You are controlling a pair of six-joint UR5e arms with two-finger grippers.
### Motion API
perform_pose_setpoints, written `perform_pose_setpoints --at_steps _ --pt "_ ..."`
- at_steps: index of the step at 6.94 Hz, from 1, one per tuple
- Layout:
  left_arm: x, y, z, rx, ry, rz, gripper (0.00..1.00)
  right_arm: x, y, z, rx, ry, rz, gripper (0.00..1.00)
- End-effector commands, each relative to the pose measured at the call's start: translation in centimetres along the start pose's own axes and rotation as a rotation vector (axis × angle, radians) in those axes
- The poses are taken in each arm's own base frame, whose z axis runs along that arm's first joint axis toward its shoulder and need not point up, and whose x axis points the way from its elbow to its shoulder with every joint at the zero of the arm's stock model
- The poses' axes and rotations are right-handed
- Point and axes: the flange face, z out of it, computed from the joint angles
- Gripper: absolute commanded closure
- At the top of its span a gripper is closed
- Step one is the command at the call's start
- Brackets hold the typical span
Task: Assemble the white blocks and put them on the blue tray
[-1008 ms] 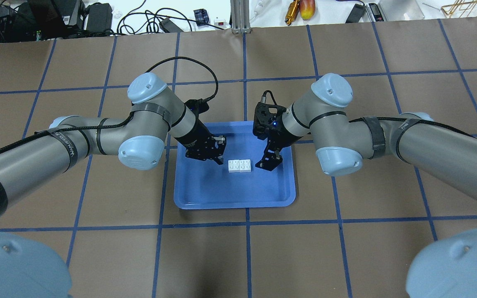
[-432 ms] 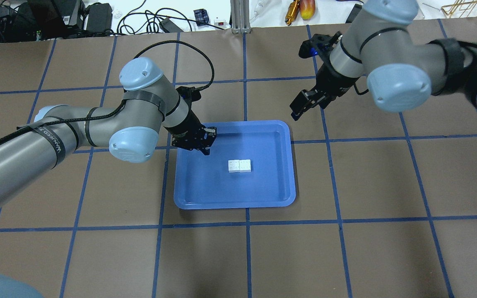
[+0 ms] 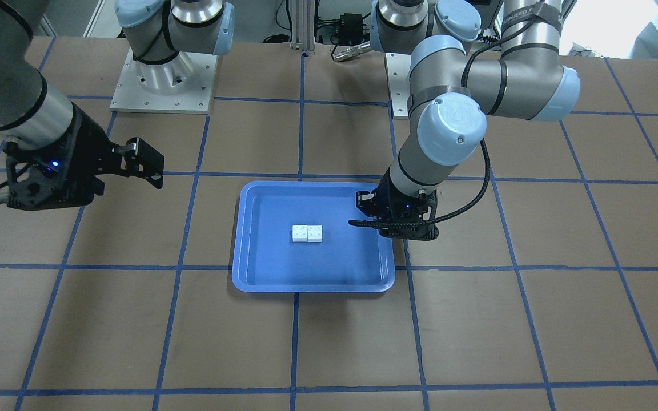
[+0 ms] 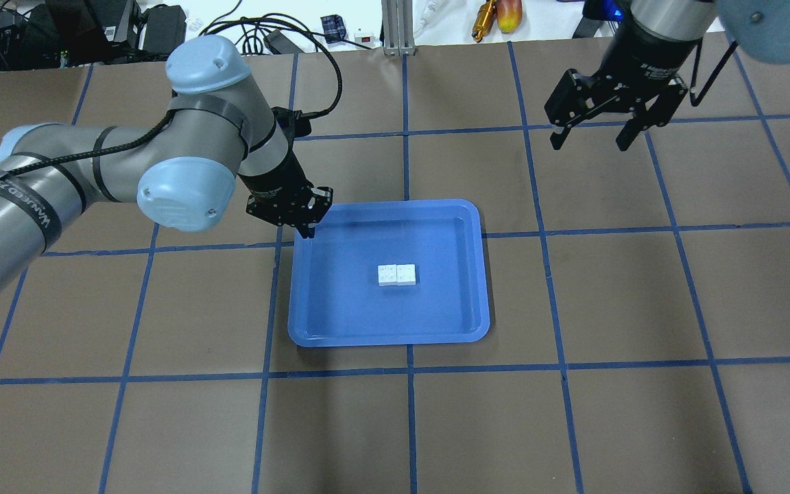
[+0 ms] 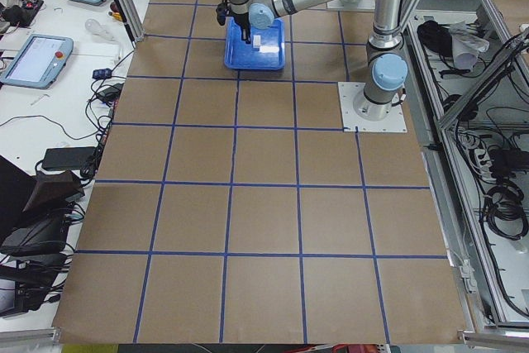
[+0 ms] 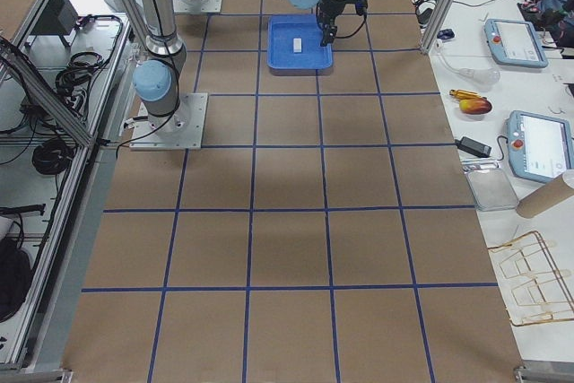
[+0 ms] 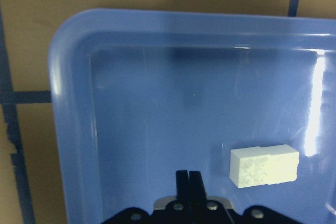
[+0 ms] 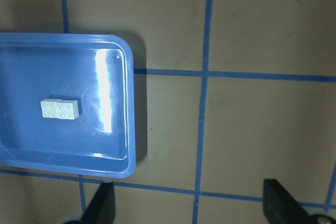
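The two white blocks point(image 4: 397, 274) lie joined side by side in the middle of the blue tray point(image 4: 388, 341). They also show in the front view point(image 3: 307, 233) and in both wrist views point(image 7: 264, 165) point(image 8: 60, 108). My left gripper point(image 4: 310, 230) is shut and empty. It hangs over the tray's far left corner, apart from the blocks, and its fingers point(image 7: 182, 182) are pressed together. My right gripper point(image 4: 588, 140) is open and empty. It is raised high, far to the right of the tray and beyond it, and its fingers point(image 8: 100, 203) are spread wide.
Cables, tools and power bricks point(image 4: 162, 27) lie beyond the table's far edge. The arm bases point(image 3: 163, 85) stand on the robot's side. The tray rim point(image 7: 68, 119) is raised. Brown gridded table surface lies all around the tray.
My right gripper has lifted away from the blocks and swung far up and to the right. My left gripper has backed off to the tray's far left corner. The blocks have stayed put.
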Motion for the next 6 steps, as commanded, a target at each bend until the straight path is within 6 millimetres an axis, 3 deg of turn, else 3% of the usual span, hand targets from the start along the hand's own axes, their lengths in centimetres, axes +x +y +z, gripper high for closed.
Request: perform_pose_setpoints --at_steps 1,2,4,6 --pt "-1.1 0.3 -6.8 0.013 -0.087 0.007 0.19 0.3 2.7 -2.7 0.003 0.054 0.119 0.00" --pt "-2.0 0.4 -9.6 0.028 -0.084 -0.003 0.07 0.2 3.0 -2.7 0.005 0.055 0.123 0.00" --pt "-2.6 2.6 -14.2 0.064 -0.089 0.087 0.03 -2.0 5.1 -2.7 0.017 0.058 0.203 0.00" --pt "-2.6 5.0 -18.4 0.149 -0.089 0.095 0.00 -2.2 5.9 -2.2 0.065 0.106 0.185 0.00"
